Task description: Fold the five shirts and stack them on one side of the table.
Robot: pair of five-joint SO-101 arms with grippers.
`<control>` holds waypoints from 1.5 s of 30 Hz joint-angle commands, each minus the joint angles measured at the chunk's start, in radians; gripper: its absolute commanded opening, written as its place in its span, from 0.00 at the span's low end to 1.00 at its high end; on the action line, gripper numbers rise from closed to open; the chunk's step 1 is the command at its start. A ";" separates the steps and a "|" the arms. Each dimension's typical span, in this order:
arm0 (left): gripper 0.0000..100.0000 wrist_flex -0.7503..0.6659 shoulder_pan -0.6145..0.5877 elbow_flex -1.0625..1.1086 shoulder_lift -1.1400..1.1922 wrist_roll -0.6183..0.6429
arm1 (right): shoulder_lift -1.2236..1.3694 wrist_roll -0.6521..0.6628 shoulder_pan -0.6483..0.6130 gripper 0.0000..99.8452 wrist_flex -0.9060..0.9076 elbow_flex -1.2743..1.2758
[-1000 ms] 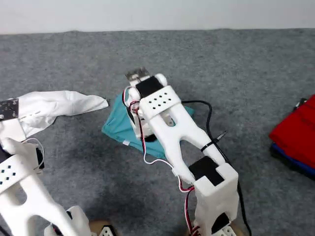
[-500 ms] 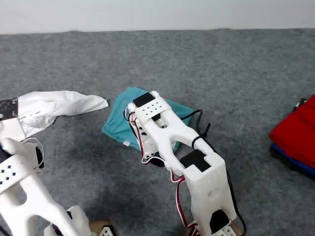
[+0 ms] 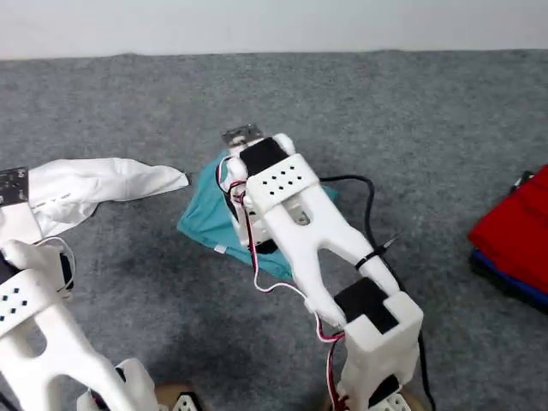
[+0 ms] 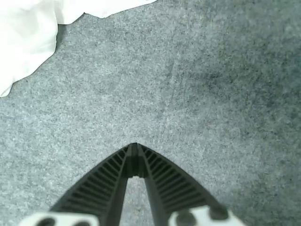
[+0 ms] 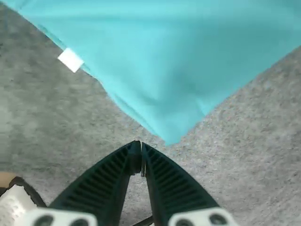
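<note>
**Shirt-fold run: status at this moment**

High view. Noted teal shirt [image 3: 204, 221] lying flat near the middle of the bench [image 3: 411, 128], partly hidden under right arm [image 3: 312, 231]. Logged white shirt [image 3: 94, 188] spread out, unfolded, beside left arm [image 3: 34, 325]. Recorded red shirt [image 3: 514, 227] lying on top of blue shirt [image 3: 505, 276] at the bench edge on the right arm's side, well apart from the other two.

Left wrist view. Found left gripper [image 4: 135, 149] closed, holding nothing, above bare grey bench; white shirt near, not touching.

Right wrist view. Found right gripper [image 5: 138, 147] closed and empty, tips just beside a corner of the teal shirt; cannot tell whether touching. Noted small white tag [image 5: 70, 60] at shirt edge.
</note>
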 commanded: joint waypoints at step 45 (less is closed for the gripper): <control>0.00 -0.035 0.006 -0.004 0.002 -0.011 | -0.105 -0.104 0.021 0.01 0.041 0.046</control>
